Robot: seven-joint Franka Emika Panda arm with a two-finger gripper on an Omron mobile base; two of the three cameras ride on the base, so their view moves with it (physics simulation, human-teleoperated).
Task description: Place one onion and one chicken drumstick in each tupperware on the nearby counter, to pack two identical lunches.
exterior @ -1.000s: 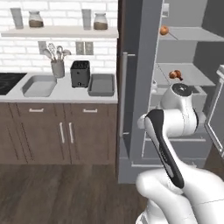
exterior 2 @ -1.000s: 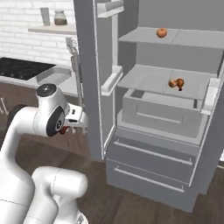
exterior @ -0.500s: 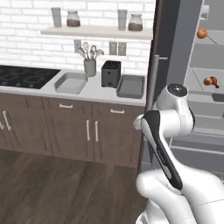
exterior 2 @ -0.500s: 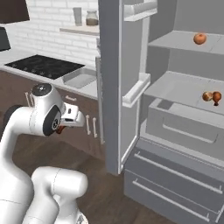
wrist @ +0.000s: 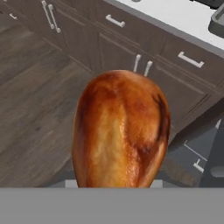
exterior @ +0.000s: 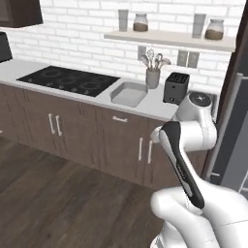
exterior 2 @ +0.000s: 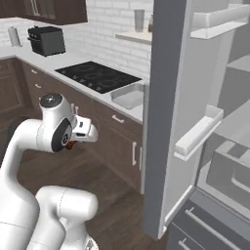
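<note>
I find no words, numbers or brand marks that I can read anywhere. The jars [exterior: 140,22] on the shelf [exterior: 169,39] carry no legible labels. The toaster [exterior: 176,88] and the fridge door [exterior 2: 181,105] are plain too.

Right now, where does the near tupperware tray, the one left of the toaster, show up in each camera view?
Left base view: tupperware tray sits centre, on the counter between cooktop and toaster.
Right base view: centre, beside the fridge door's left edge, at.
Hand view: I can't tell; a dark tray-like corner shows top right.
Shared landmark: the cooktop.
</note>
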